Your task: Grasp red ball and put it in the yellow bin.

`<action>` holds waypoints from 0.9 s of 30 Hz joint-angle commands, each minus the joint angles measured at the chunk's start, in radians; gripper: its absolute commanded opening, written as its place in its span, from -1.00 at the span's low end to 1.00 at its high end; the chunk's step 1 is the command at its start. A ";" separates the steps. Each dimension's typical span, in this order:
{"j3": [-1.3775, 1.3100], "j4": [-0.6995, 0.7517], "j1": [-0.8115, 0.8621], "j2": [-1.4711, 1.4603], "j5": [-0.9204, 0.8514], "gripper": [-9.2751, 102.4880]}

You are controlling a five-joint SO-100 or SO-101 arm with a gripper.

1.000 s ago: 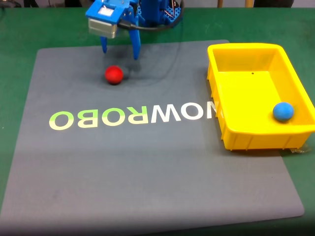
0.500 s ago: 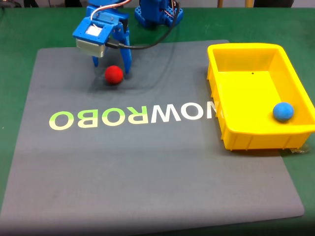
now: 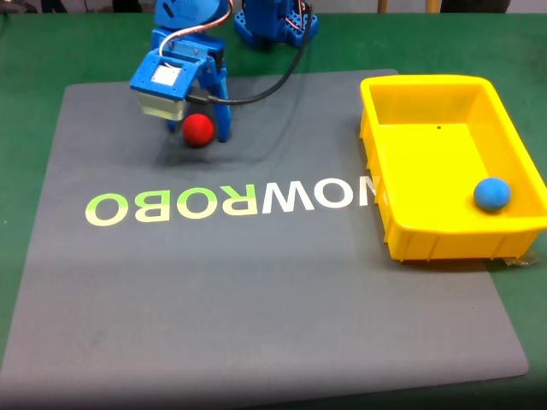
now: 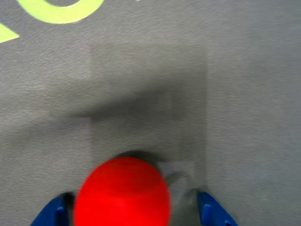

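Down low, spread fingers (image 4: 131, 214) astride red ball (image 4: 122, 193) — gaps either side, open mat (image 3: 256, 290) beyond.

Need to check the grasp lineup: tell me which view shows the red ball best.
The wrist view: the red ball is large and sharp on the grey mat, between the open gripper fingertips. In the fixed view the red ball is small, flanked by the gripper.

ball (image 3: 198, 129) on mat (image 3: 256, 282), between tool (image 3: 197, 137) fingers | bin (image 3: 444, 90) right, holding second ball (image 3: 491, 194)
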 commanded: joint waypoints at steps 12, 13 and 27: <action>-0.084 -0.028 -0.032 -0.014 0.046 -0.83; -0.084 -0.025 -0.029 -0.012 0.041 -0.83; -0.239 -0.025 -0.140 0.063 0.084 -0.83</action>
